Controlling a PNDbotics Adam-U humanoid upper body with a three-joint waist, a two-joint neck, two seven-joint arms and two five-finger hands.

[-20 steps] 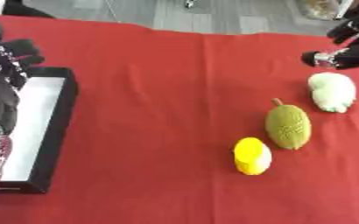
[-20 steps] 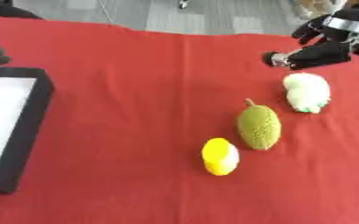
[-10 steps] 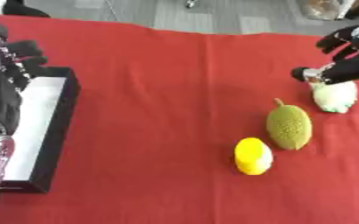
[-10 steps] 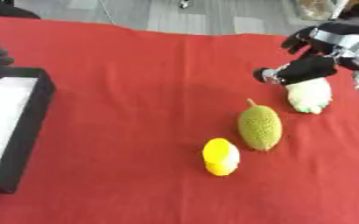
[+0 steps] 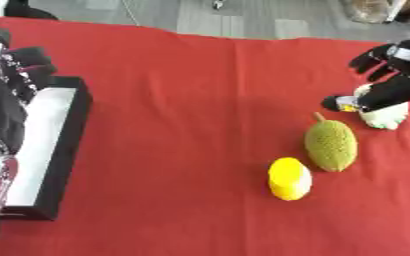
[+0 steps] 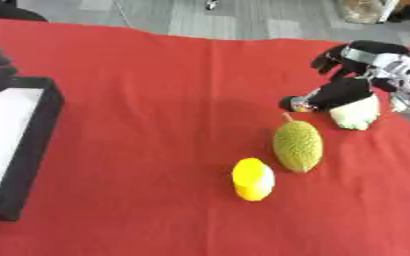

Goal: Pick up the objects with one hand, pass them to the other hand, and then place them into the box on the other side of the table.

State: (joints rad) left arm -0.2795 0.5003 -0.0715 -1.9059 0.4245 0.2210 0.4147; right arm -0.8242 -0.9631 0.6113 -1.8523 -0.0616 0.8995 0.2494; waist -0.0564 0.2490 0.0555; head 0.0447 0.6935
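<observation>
My right hand over the white toy, not yet gripping

My right hand [image 6: 353, 90] hung with fingers spread and partly curled, holding nothing; the white plush toy [image 6: 357, 114] lay directly under the palm, toward 6 o'clock. The green durian toy [image 6: 297, 145], long axis 12-to-6, and the yellow-and-white tub [image 6: 253, 178] sat at 7 o'clock; the black box [image 5: 47, 150] and my left hand [image 5: 16, 75] lay far across at 9.

Pale whitish-green lumpy object [image 6: 355, 114] at 3 o'clock: upper part hidden under black right hand [image 6: 348, 90]; contact w/ fingers can't be told. Right arm cut off by right edge. Black left hand [image 5: 16, 75] at 9 o'clock blurred, fingers unclear, covers part of black box w/ white inside [image 5: 42, 150]. Box's left side cut off in right eye view.
</observation>
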